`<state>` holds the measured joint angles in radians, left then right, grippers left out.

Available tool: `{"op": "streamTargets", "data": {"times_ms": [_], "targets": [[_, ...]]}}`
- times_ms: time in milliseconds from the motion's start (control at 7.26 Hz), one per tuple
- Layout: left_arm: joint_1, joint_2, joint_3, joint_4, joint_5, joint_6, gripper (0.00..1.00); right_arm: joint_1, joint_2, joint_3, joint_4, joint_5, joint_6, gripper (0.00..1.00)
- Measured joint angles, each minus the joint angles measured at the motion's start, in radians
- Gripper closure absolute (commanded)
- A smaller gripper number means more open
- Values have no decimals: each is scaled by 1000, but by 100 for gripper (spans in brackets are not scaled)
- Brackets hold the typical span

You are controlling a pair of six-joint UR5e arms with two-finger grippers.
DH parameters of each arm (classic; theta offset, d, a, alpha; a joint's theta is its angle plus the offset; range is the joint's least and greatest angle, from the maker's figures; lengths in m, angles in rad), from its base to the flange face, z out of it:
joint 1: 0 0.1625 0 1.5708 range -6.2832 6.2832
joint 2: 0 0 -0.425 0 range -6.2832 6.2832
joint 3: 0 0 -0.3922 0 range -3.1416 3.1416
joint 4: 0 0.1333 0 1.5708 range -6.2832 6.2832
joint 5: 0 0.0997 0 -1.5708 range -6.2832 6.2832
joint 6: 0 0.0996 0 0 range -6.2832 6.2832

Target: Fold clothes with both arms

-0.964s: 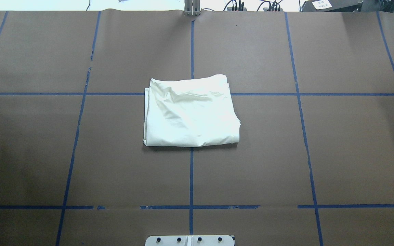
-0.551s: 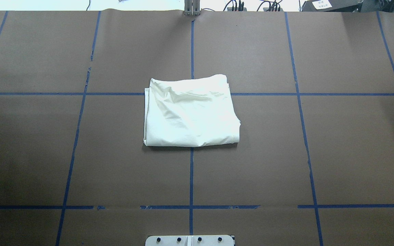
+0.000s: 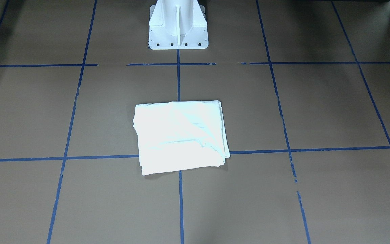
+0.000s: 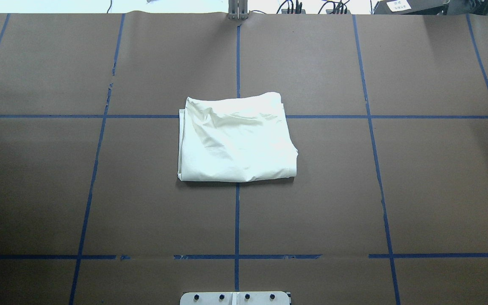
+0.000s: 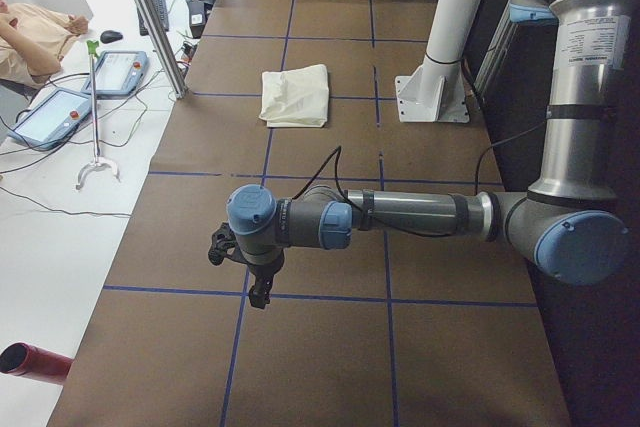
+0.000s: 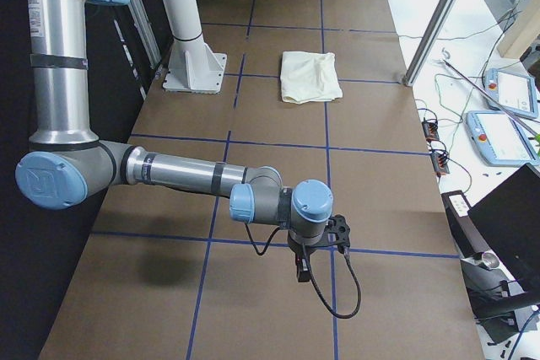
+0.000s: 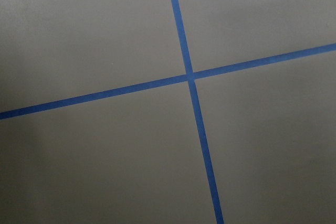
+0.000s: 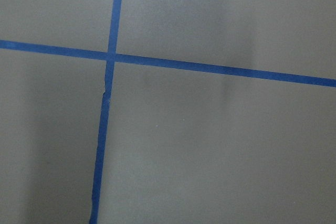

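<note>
Overhead exterior: folded cream T-shirt point(image 4: 236, 142) lying before white pedestal point(image 4: 235, 298).
Black left gripper point(image 5: 258, 295), right gripper point(image 6: 301, 271): far from T-shirt; spread cannot be told.
Surface: brown paper point(image 4: 311, 190), blue tape point(image 4: 237, 212).

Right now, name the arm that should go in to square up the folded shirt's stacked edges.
Left, narrowly. The shirt straddles the centre tape line, the left arm and right arm both sit far off, but its stacked edges face the robot's left.
</note>
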<state>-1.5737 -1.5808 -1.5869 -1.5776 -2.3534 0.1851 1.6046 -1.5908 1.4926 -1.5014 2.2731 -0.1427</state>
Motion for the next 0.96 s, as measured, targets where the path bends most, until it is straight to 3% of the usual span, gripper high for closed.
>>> {"op": "streamTargets", "data": {"times_ms": [964], "targets": [[0, 31, 1, -1, -1, -3, 0, 0, -1, -2, 0, -1, 0, 0]]}}
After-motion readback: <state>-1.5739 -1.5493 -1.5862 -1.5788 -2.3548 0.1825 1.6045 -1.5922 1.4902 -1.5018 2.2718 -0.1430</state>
